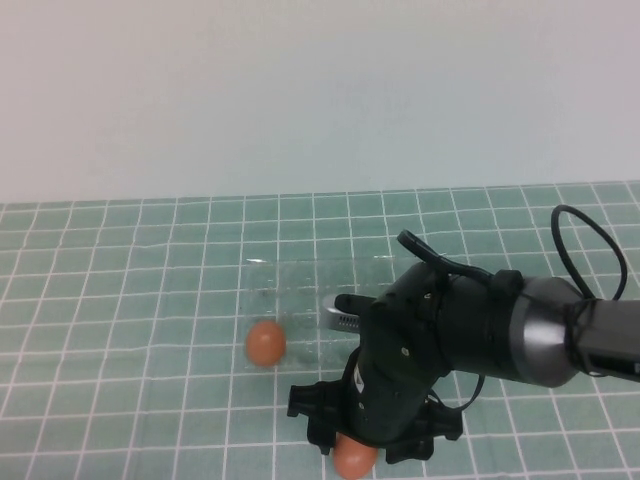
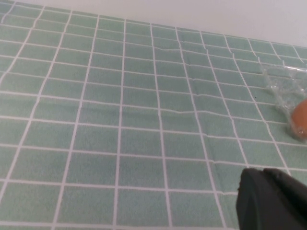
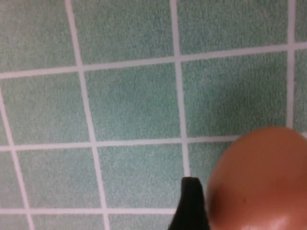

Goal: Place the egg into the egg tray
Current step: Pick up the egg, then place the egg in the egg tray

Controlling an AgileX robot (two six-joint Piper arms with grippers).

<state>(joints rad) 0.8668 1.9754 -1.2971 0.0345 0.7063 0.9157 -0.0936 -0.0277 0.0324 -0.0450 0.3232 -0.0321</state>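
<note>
Reaching down over the near edge of the table (image 1: 120,300), the right gripper (image 1: 372,440) hangs at about 6 o'clock in the high view, its black body and dark arm covering much of the lower right of the green checked cloth. Its fingers are spread wide and released, gripping nothing. Directly beneath it, between the two finger mounts, sits an egg (image 1: 355,458), orange-brown and resting on the cloth at the very bottom of the view, partly hidden by the gripper above it. In the right wrist view that egg (image 3: 259,179) fills the lower corner, with one dark fingertip (image 3: 191,206) just beside it; I cannot tell whether the tip touches the shell. A second egg (image 1: 266,343) lies at about 10 o'clock from the gripper, well apart from it, in the near left cup of the tray (image 1: 300,290). The tray is clear plastic, hard to make out, lying at 12 o'clock from the first egg, and the right arm covers its right part. In the left wrist view the tray (image 2: 283,88) and the egg in it (image 2: 300,117) show at the edge. The left gripper (image 2: 271,199) appears only as a dark shape in its own view; its fingers are clenched.
</note>
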